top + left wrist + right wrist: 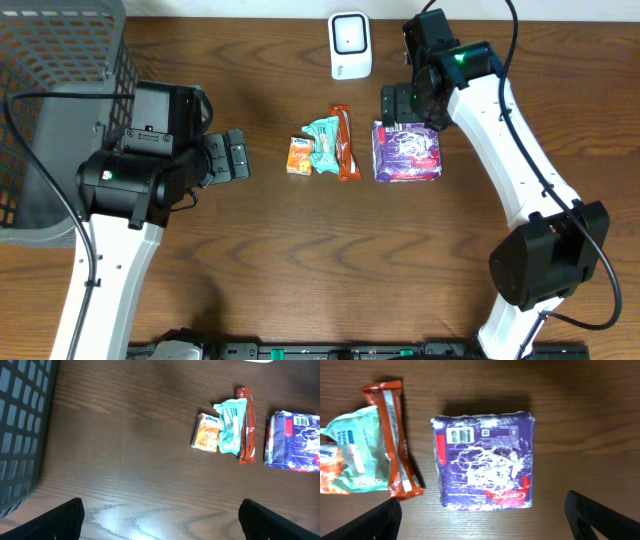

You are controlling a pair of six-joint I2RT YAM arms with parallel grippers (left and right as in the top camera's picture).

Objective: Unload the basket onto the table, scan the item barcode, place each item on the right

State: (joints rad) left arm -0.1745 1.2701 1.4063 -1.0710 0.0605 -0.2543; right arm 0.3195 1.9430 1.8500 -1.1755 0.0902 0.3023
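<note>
A purple packet [485, 460] lies flat on the wooden table, with a small white barcode label [460, 435] near its far-left corner. My right gripper [482, 525] hangs open just above the packet [406, 152], a finger on each side and nothing between them. A white scanner [349, 45] stands upright at the table's far edge. My left gripper [238, 156] is open and empty over bare wood, well to the left of the items. In the left wrist view the purple packet [295, 440] lies at the right edge.
Left of the purple packet lie an orange-red bar [345, 143], a teal pack [323, 143] and a small orange tissue pack [299, 155], close together. A grey mesh basket [60, 100] fills the table's far-left corner.
</note>
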